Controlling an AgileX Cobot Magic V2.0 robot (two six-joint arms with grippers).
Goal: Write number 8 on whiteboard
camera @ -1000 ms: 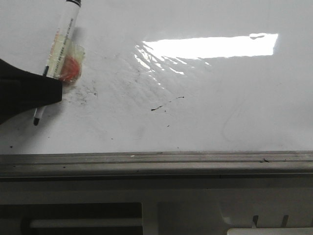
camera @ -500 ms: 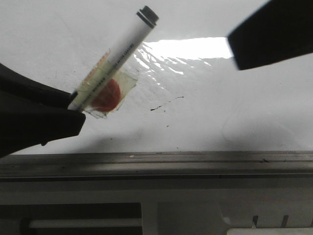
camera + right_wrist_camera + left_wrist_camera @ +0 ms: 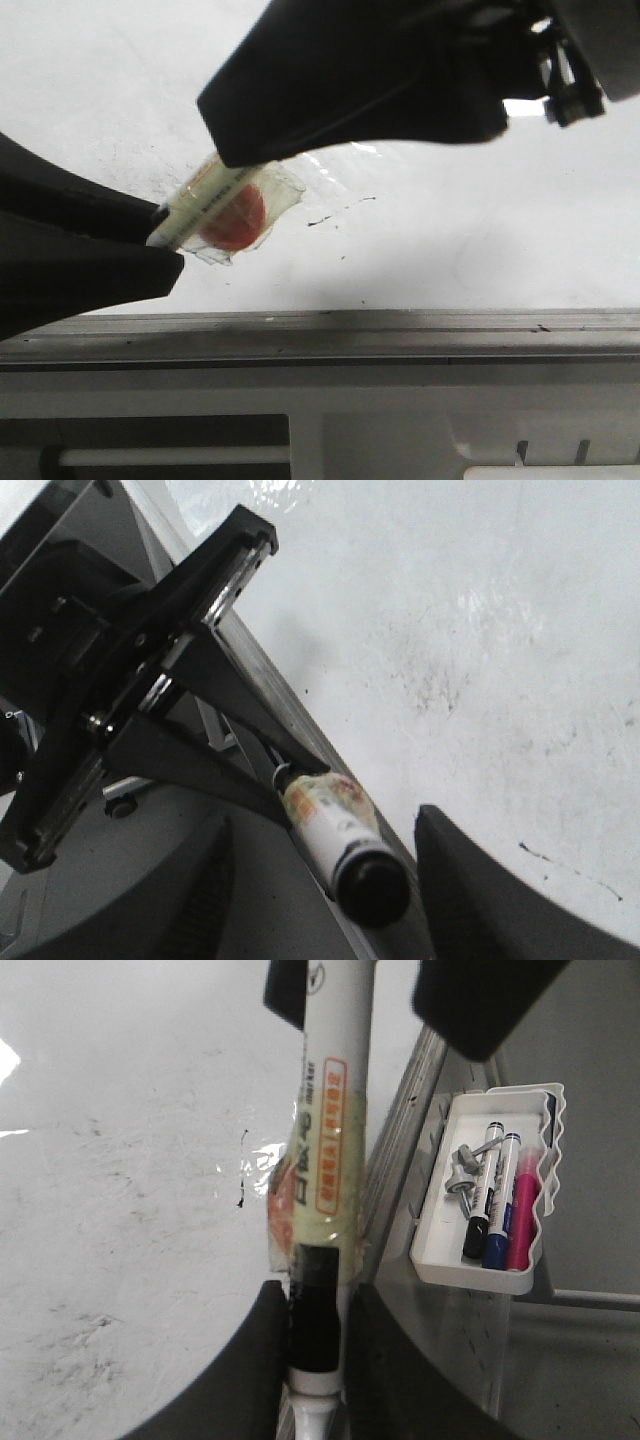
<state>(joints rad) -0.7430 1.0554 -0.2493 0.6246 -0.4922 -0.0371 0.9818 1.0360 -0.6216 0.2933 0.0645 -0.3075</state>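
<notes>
My left gripper is shut on a white marker with clear tape and a red patch, held tilted above the whiteboard. In the left wrist view the fingers clamp the marker near its black band. My right gripper has come in from the upper right and hides the marker's cap end. In the right wrist view its open jaws stand on either side of the black cap, apart from it. No number 8 shows on the board, only a short black smear.
The grey metal edge rail runs along the board's near edge. A white tray holding black, blue and pink markers hangs beyond the rail. The left gripper's body fills much of the right wrist view.
The left gripper lifted the marker off the board and carried it right. The right gripper came in from the upper right and now covers the marker's cap end.
</notes>
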